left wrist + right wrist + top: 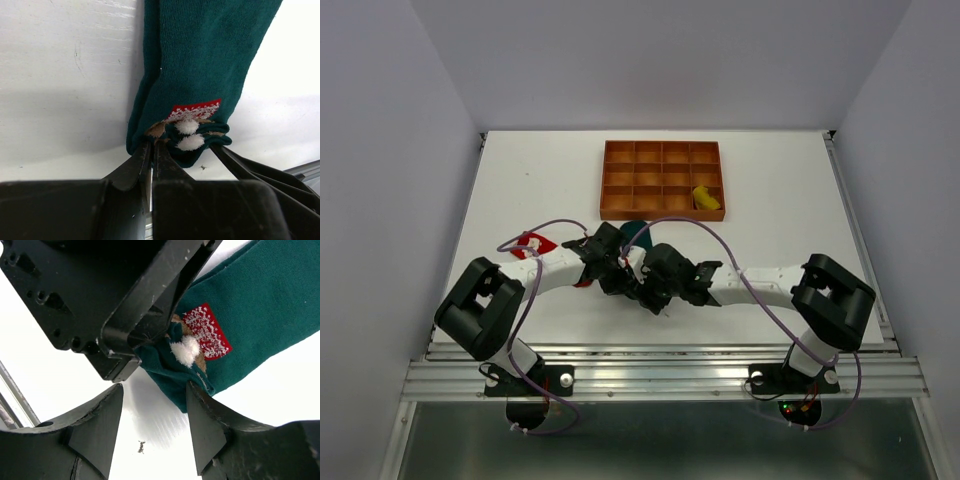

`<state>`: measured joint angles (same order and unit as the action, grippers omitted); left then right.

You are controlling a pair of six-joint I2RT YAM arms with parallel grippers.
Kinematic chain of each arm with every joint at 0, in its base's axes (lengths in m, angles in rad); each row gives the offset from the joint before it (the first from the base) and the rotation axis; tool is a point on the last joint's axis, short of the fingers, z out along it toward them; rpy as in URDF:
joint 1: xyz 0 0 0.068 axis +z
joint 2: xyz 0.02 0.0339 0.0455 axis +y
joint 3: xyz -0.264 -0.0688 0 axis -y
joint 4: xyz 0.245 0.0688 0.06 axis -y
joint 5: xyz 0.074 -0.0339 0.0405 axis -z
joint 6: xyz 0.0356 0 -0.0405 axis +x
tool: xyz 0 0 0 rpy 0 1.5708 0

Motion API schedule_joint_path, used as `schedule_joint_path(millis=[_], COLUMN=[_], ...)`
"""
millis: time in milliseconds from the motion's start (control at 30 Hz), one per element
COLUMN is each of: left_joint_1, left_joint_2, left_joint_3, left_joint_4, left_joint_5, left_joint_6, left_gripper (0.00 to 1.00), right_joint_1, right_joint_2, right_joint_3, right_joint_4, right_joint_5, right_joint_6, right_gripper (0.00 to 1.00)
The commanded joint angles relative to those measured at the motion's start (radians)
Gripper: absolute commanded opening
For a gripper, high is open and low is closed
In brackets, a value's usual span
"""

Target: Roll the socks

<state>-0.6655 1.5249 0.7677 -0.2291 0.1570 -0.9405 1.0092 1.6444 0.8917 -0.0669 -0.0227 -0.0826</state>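
Dark teal sock (200, 65) flat at mid-table, long axis running from near edge toward far edge, near end pinched between left gripper (151, 150) jaws, right gripper (155, 415) jaws spread beside that end.

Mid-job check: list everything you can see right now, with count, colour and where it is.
teal sock: one, dark teal with a red patch and white pom-poms, flat on the table between the two grippers, just in front of the tray
red sock: one, red, left of centre, partly hidden by the left arm
yellow sock: one, yellow, bundled in the tray's near right compartment
tray: one, orange-brown, gridded, far centre of the table
table: one, white
cables: two, purple, one looping over each arm
left gripper: one, black, shut on the teal sock's edge
right gripper: one, black, open, at the same end of the sock
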Motion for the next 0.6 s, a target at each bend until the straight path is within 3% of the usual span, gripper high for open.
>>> schedule_joint_path(millis=[0, 400, 567], left_joint_1=[-0.002, 0.000, 0.003], left_joint_2=[0.009, 0.008, -0.008], left_joint_3=[-0.004, 0.001, -0.005], left_joint_4=[-0.085, -0.087, -0.090], left_joint_5=[-0.039, -0.036, -0.037], left_joint_6=[0.026, 0.037, 0.040], left_gripper=[0.00, 0.00, 0.00], right_joint_1=[0.011, 0.038, 0.048], right_joint_2=[0.000, 0.104, 0.141], right_joint_3=[0.007, 0.021, 0.035], right_joint_4=[0.049, 0.049, 0.021], right_joint_5=[0.053, 0.124, 0.159], right_joint_6=[-0.020, -0.051, -0.063], right_gripper=[0.59, 0.58, 0.50])
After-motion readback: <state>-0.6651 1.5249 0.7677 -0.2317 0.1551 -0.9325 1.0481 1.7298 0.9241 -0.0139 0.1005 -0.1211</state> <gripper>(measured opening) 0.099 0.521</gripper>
